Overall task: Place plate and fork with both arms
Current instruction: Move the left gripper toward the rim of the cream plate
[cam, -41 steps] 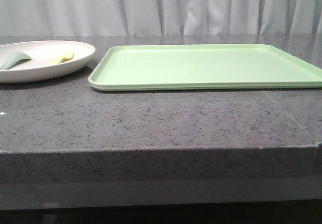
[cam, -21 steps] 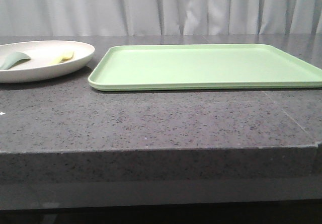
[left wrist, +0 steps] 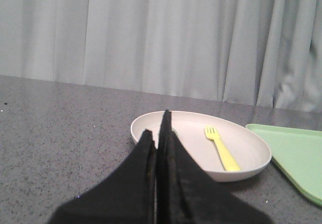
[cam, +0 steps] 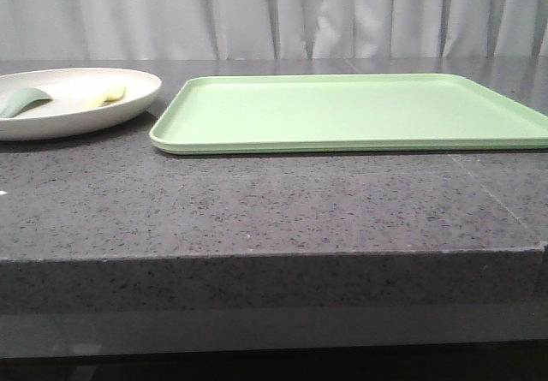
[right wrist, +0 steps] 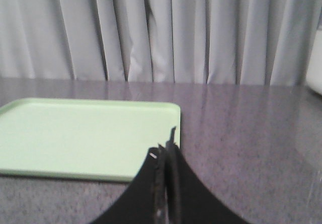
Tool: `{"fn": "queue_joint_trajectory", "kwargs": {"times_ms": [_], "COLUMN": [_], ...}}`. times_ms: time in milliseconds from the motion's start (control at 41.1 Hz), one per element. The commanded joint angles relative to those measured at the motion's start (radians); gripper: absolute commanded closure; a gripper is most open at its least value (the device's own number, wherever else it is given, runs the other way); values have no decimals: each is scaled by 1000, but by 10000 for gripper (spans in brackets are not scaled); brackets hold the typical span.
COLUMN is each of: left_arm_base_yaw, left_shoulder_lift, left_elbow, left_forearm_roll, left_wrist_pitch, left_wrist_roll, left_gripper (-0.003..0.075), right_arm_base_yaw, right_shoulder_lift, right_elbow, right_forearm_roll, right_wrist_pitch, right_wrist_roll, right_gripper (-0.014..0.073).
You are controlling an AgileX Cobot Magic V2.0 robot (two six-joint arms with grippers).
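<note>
Both claws pressed together: left claw [left wrist: 160, 133], right claw [right wrist: 167, 148]. Risk: fork [left wrist: 220, 147] slides if plate [left wrist: 251, 169] tilts.

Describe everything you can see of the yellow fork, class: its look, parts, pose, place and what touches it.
The fork is small, pale yellow and looks like plastic, with short tines and a flat handle. It lies flat inside the cream plate, tines pointing toward the curtain. The plate is all that touches it. In the front view it shows only as a yellow sliver beside a greyish-green utensil.
</note>
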Motion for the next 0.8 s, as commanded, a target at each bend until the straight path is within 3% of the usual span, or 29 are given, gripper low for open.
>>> {"fn": "queue_joint_trajectory", "kwargs": {"times_ms": [0,195,438,779], "left_arm_base_yaw": [2,2,2,2], "left_shoulder_lift": [14,210,505,636], "left_elbow": [-104,-330,-570,-627], "left_forearm_roll": [-4,5,142,142], "left_wrist_pitch": [-68,82,308,288], "left_wrist_roll": [-11,-9,-9,-9], "left_gripper": [738,738,738,738], "right_arm_base_yaw": [-4,-4,-4,-4], "right_shoulder_lift": [-9,104,367,526], "right_elbow": [-123,-326,-552,-606], "right_forearm_roll": [8,8,23,23], "right_wrist_pitch": [-30,148,345,336], "right_wrist_roll": [-3,-3,-3,-3], "right_gripper": [657,657,657,657]}}
